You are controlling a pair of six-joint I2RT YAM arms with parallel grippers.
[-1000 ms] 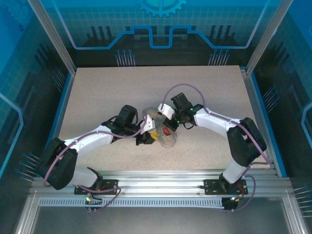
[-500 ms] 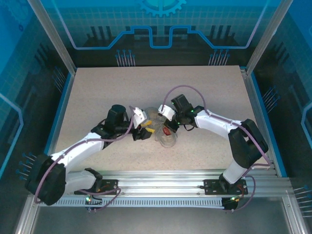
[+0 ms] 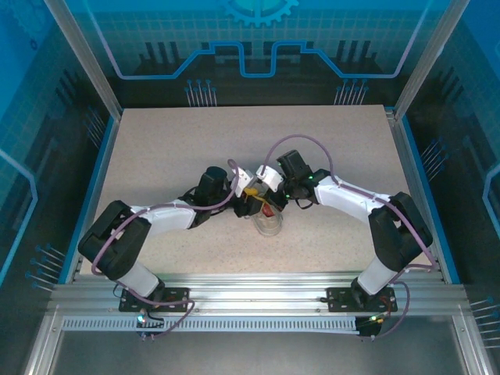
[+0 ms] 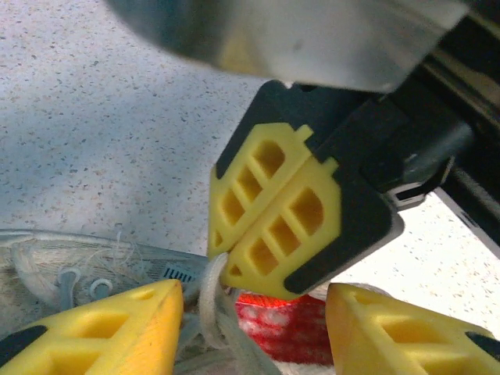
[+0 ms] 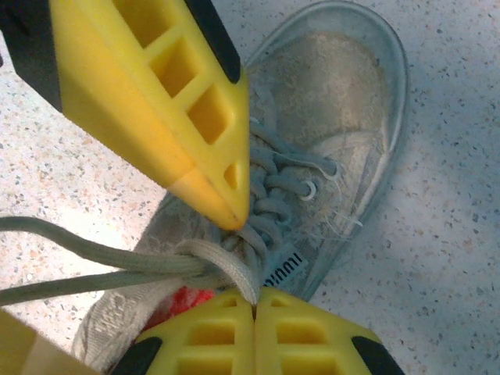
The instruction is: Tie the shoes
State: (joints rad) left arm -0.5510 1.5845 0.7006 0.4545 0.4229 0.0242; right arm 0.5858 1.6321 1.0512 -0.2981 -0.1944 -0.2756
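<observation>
The shoe, a small whitish-grey sneaker with a clear toe cap, lies on the table with its red patch showing inside. At the shoe's throat my right gripper is shut on a white lace, and two lace strands trail off to the left. In the left wrist view that same right gripper pinches the lace at its tips. My left gripper is open and straddles the shoe's opening, with the lace running beside its left finger. From above, both grippers meet over the shoe.
The speckled beige table stretches around the shoe. Metal frame posts and blue panels enclose it. An aluminium rail with both arm bases runs along the near edge.
My left gripper has swung right to the shoe's opening, close against the right gripper, and its jaws have spread wider. The right gripper has kept its pinch on the lace.
</observation>
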